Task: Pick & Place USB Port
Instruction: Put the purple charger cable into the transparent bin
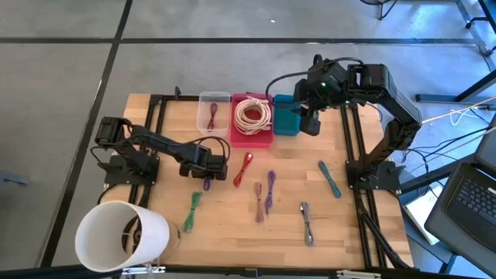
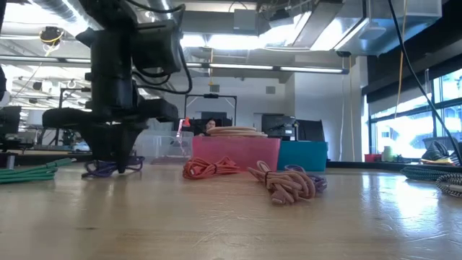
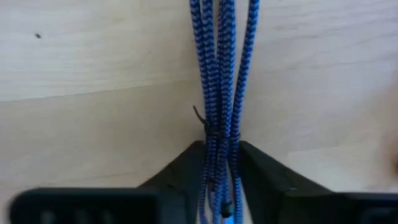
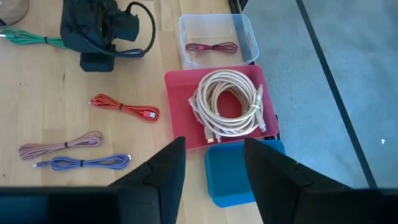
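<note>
Left gripper (image 1: 208, 181): lowered onto the table, its dark fingers (image 3: 186, 171) standing on either side of the purple cable (image 3: 219, 93); the bundle runs straight between them, and whether they already pinch it I cannot tell.
Purple cable: lies flat on the wooden table (image 1: 294, 232), tied by a thin band just ahead of the fingertips.
Beside the left jaws: the green cable (image 1: 191, 209) lies near on one side, the red cable (image 1: 246, 166) near on the other; neither touches the fingers.
Right gripper (image 1: 310, 124): hangs above the blue bin (image 4: 233, 171), fingers spread, nothing between them.
Below and ahead of the right jaws: the red bin (image 4: 186, 106) holding a coiled white cable (image 4: 227, 109), touching the blue bin; past it the clear bin (image 4: 214, 25) with a dark red cable (image 4: 211, 47) inside.
Farther off: a pink cable (image 1: 258, 200), a second purple cable (image 1: 270, 191), a grey cable (image 1: 307, 222) and a teal cable (image 1: 330, 179) lie apart on the open table.
Table corner: a white cup (image 1: 120, 236), well apart from both jaws.
</note>
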Motion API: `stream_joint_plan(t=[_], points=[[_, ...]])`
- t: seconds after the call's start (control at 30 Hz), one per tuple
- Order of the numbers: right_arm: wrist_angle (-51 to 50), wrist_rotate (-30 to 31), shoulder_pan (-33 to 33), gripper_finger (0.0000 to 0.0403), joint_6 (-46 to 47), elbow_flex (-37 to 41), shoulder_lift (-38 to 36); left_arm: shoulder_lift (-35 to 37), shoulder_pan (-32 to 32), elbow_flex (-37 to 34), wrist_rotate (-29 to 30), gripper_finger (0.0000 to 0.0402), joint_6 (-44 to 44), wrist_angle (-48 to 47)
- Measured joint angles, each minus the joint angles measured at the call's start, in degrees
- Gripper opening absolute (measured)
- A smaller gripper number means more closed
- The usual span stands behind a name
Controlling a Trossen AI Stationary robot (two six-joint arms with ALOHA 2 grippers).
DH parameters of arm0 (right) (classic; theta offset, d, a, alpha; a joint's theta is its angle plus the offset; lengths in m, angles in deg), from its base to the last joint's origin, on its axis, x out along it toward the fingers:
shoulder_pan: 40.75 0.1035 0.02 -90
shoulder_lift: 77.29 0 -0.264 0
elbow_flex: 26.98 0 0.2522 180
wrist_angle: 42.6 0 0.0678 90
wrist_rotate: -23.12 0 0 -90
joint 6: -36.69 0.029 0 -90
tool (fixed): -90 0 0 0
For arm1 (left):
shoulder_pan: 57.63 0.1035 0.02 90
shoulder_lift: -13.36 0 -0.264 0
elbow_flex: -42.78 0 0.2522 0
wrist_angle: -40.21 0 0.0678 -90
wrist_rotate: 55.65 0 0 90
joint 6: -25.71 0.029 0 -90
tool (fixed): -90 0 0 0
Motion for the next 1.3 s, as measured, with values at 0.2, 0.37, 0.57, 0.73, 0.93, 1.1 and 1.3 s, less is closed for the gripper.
stream_joint_plan(t=[0.2,0.37,0.57,0.73,0.93,1.1,1.3], points=[[0.01,-0.02,0.00,0.0165,0.02,0.00,0.00,8.71,2.27,-0.11,8.74,0.0020,1.93,1.73],[0.39,-0.02,0.00,0.0165,0.04,0.00,0.00,18.17,5.32,3.05,17.13,0.0020,9.28,2.46],[0.41,-0.02,0.00,0.0165,0.02,0.00,0.00,24.13,17.99,7.95,17.48,0.0020,25.31,1.73],[0.41,-0.02,0.00,0.0165,0.02,0.00,0.00,21.14,33.78,13.81,7.02,0.0020,38.62,1.91],[0.41,-0.02,0.00,0.0165,0.00,0.00,0.00,10.55,47.21,23.22,-4.53,0.0020,49.64,-0.72],[0.41,-0.02,0.00,0.0165,0.02,0.00,0.00,0.48,51.57,28.08,-10.54,0.0019,53.47,-5.86],[0.41,-0.02,0.00,0.0165,0.00,0.00,0.00,-6.74,51.63,28.61,-13.00,0.0019,53.58,-5.50]])
